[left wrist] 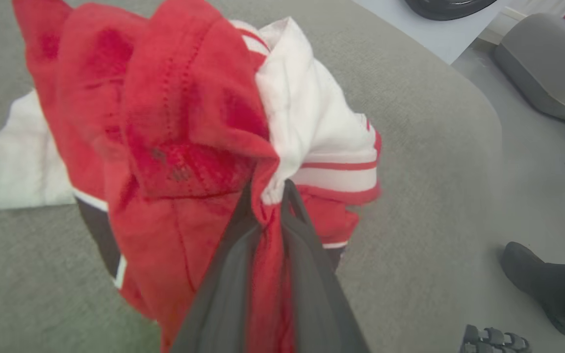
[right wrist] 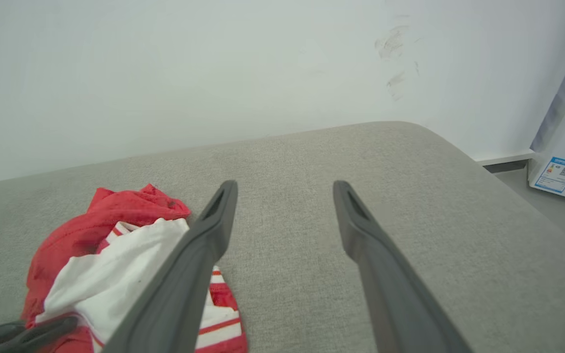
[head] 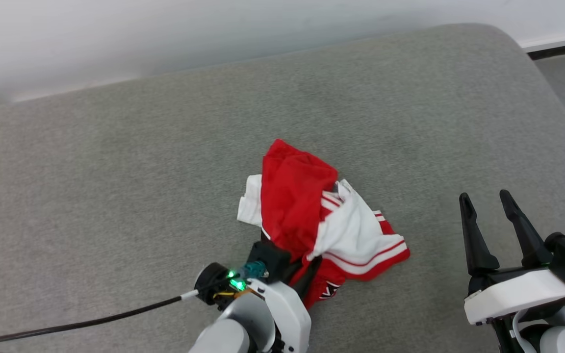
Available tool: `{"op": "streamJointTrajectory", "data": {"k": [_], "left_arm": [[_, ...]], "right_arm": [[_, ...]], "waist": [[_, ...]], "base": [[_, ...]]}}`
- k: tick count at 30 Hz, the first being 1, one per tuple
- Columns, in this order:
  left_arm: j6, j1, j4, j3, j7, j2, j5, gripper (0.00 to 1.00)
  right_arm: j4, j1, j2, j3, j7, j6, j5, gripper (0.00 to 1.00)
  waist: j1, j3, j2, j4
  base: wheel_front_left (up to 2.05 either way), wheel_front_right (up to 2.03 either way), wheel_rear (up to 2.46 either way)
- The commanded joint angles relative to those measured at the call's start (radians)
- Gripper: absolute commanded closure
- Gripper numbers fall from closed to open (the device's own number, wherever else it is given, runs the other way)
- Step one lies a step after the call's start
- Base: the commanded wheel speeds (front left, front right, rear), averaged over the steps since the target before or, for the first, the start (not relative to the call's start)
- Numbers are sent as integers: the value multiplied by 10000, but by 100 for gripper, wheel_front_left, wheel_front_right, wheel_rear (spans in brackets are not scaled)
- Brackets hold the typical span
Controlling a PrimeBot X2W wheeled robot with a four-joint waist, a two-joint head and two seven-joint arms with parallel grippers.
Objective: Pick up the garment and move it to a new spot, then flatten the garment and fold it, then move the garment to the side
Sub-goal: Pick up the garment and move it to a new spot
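Toward the lower left of the head view, the left gripper (head: 308,275) has its fingers (left wrist: 307,245) pinched together on a red fold at the near edge of the garment (head: 307,211). That red and white shirt lies crumpled near the middle of the grey padded surface (head: 140,171). Well to its right, the right gripper (head: 486,198) hangs with fingers spread apart, touching nothing.
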Motion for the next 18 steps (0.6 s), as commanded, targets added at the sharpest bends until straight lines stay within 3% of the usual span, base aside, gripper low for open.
{"op": "streamJointTrajectory", "data": {"k": [1, 2, 4, 10, 18], "left_arm": [[-19, 134, 63, -113, 35, 7, -12, 100], [-18, 132, 111, -231, 6, 9, -42, 100], [-26, 67, 115, -369, -160, 2, -56, 2], [60, 111, -407, -467, -1281, -148, -293, 0], [1173, 527, -1046, 553, -2669, -66, -547, 0]], "right_arm": [[17, -175, 37, 2, -76, -3, 14, 0], [42, -212, 34, -17, -79, -3, 20, 0], [61, -242, 35, -66, -102, -3, -36, 0], [146, -123, 32, -119, 13, -3, -209, 0], [108, 331, 32, -105, 284, -3, -348, 0]], "waist": [[0, 66, -1, 202], [0, 48, -1, 295], [0, -36, -1, 498], [0, -677, -1, 1049], [0, -1567, -1, 1622]], "base": [[0, 0, 0], [0, 0, 0], [0, 0, 0], [0, 0, 0], [0, 0, 0]]}}
